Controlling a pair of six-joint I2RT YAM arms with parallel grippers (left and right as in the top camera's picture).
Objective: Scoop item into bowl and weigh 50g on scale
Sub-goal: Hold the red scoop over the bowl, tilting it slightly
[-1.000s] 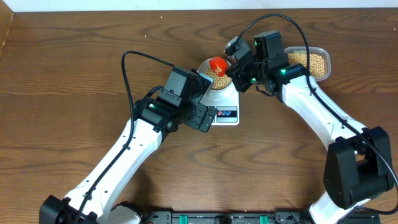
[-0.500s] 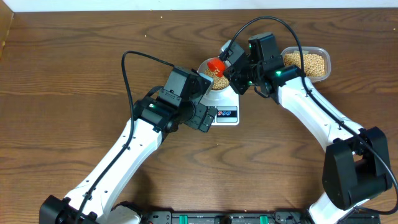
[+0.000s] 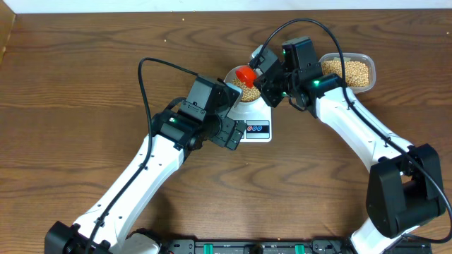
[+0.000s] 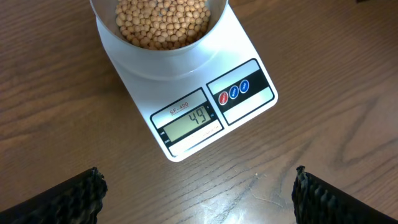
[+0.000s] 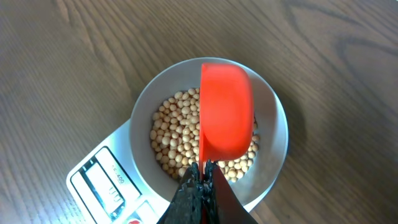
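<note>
The white scale sits on the brown wooden desk, just above the middle of the overhead view. Its readout end points to 6 o'clock. The pale bowl stands on the scale's 12 o'clock end, holding tan beans.

In the left wrist view the display reads "49". A small underlined label just above it reads "SF-400". Finer print below the digits is too small to read. At 3 o'clock from the display, a black strip carries three round buttons: one red and two blue.

The right pincer is clamped narrow on the thin handle of a red scoop. The scoop hangs over the bowl with its outer red wall towards the wrist camera, so its inside is hidden.

The left pincer is spread wide and holds nothing. Its two black fingertips show at the lower corners of its own view, apart from the scale. In the overhead view it sits at about 9 o'clock from the scale's readout end.

A clear plastic tub with more beans in it lies at about 3 o'clock from the bowl, beyond the right wrist.
</note>
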